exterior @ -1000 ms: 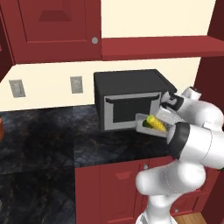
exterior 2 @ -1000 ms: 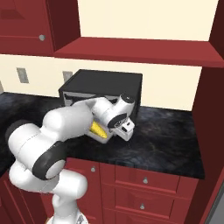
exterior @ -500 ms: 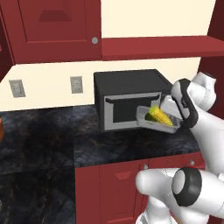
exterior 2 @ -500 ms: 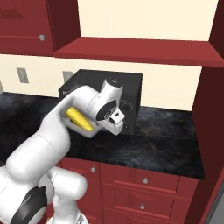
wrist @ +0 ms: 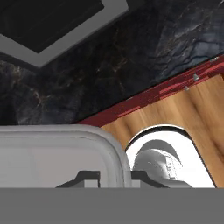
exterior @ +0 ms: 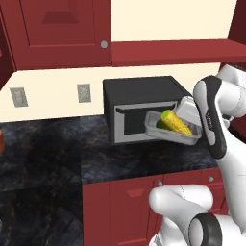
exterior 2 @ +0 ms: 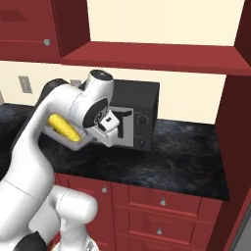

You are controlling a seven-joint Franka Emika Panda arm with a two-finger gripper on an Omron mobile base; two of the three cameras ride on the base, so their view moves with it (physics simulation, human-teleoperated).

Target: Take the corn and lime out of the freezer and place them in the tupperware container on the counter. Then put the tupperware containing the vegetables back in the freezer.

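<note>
Tupperware container (exterior: 171, 133), shallow rectangular light grey tray with raised rim: held in the air in front of the black box-shaped microwave (exterior: 139, 103), above the black marbled stone desk (exterior: 57, 153); tilted, right end lower in the left base view.

Hidden or unclear: in the right base view the white arm covers part of the tray (exterior 2: 73, 145). In the hand view the tray (wrist: 61, 151) is a pale rounded corner cut off by the frame; its contents cannot be seen there. A dark green patch at the upper end of the cob may be husk or the lime; cannot tell which.

Arm: white, dark-jointed, raised from the base and bent at the elbow, forearm crossing in front of the microwave, hand beside the tray's right end in the left base view.

Jaws (wrist: 114, 178): together, clamped on the tray's rim, dark fingertips (wrist: 89, 177) either side of it.

Contents: bright yellow corn cob (exterior: 177, 123) lying lengthwise inside the tray, seen also in the right base view (exterior 2: 62, 125).

Below: dark red cabinets with round silver knobs (exterior 2: 162, 202).
</note>
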